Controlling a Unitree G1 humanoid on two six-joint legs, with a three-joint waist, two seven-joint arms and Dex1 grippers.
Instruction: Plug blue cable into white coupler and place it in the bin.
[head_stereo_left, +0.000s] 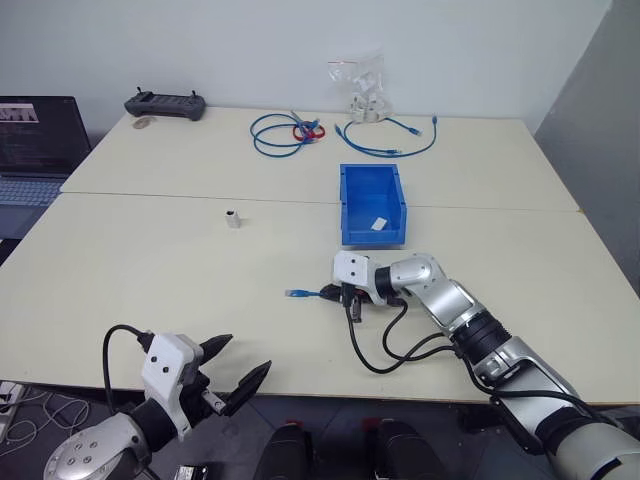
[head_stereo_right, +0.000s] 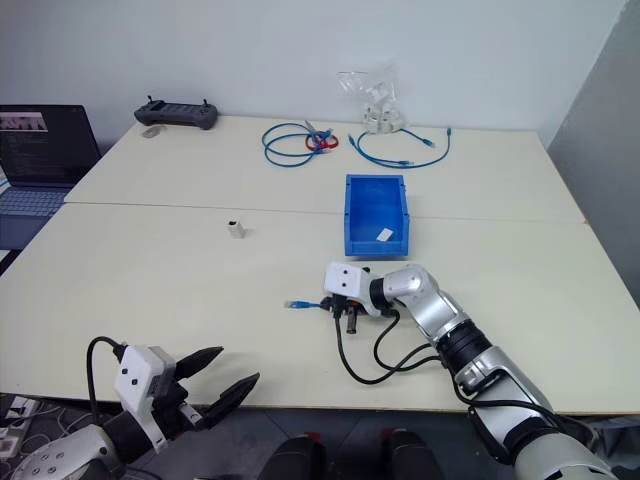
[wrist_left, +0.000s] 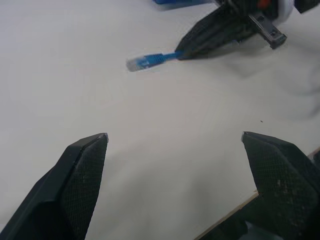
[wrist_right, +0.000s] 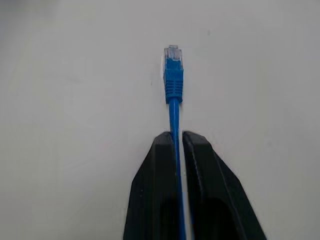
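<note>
Nearest, at the table's (head_stereo_left: 150, 270) front edge toward its left corner, the left gripper (head_stereo_left: 238, 372) hangs with its two black fingers (wrist_left: 80, 170) spread wide, holding nothing, its tips over the edge above bare tabletop. Just beyond, around the middle of the table's front half, the right gripper (wrist_right: 178, 137) lies low over the surface, pointing left, its fingers pressed almost together and pinching the blue cable (wrist_right: 173, 82). A short length of the cable with its clear plug sticks out past the fingertips toward the left, just above or on the tabletop; which, I cannot tell. Nothing stands between that plug and the white coupler (head_stereo_left: 233, 218), which sits alone further back and to the left, close to the seam where the two tabletops meet, well apart from the cable. The bin (head_stereo_left: 352, 205) stands right behind the right gripper, across the seam near the table's centre, with a flat white slip (head_stereo_left: 379, 224) inside it. Near the far edge lie a coiled blue cable with red-handled scissors, a longer blue cable in a wide loop (head_stereo_left: 395, 145) and a cluster of white parts with a clear plastic bag (head_stereo_left: 365, 95); a black controller (head_stereo_left: 166, 104) sits at the far left corner. The tabletops are pale cream, against a plain white wall, and a laptop (head_stereo_left: 35, 150) stands off the left edge
</note>
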